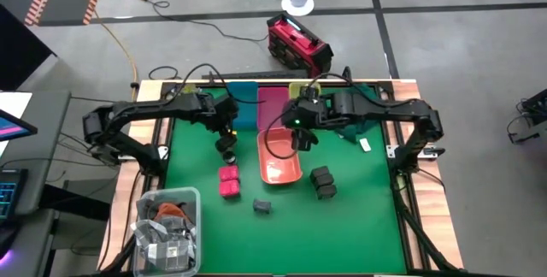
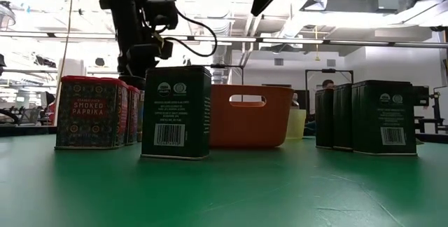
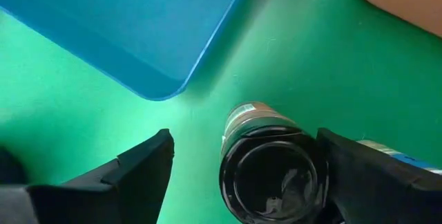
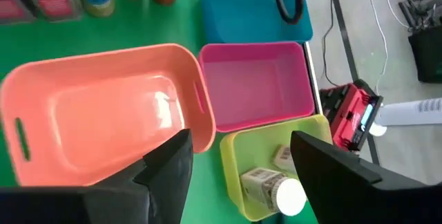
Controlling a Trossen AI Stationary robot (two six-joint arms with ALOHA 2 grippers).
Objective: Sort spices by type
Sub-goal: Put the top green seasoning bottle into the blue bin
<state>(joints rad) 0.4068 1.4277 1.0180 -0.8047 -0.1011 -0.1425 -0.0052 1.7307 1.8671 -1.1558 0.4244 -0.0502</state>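
My left gripper (image 3: 242, 175) is open and low over the green cloth. A dark round jar (image 3: 276, 172) stands upright between its fingers, close to one of them, and a second jar (image 3: 390, 156) shows behind that finger. In the high view this gripper (image 1: 225, 137) is by the jars (image 1: 228, 150), near the blue bin. My right gripper (image 4: 238, 175) is open and empty, above the salmon bin's (image 1: 279, 162) far end (image 1: 301, 137). Two magenta blocks (image 1: 228, 182), a dark grey pack (image 1: 261, 205) and three more packs (image 1: 323, 182) stand on the cloth. A white-capped bottle (image 4: 273, 188) lies in the yellow bin (image 4: 235, 156). My left gripper comes at the dark round jar from above, one finger on either side of it. One finger (image 3: 345, 165) lies right against the jar's side (image 3: 314, 162); I cannot tell whether it touches. The jar stands on the cloth.
Blue (image 1: 244, 106), pink (image 1: 273, 104) and yellow (image 1: 299, 91) bins line the far edge. A clear bin of parts (image 1: 168, 230) sits at the near left corner. A small white object (image 1: 365, 144) lies right of the salmon bin. The near right of the cloth is bare.
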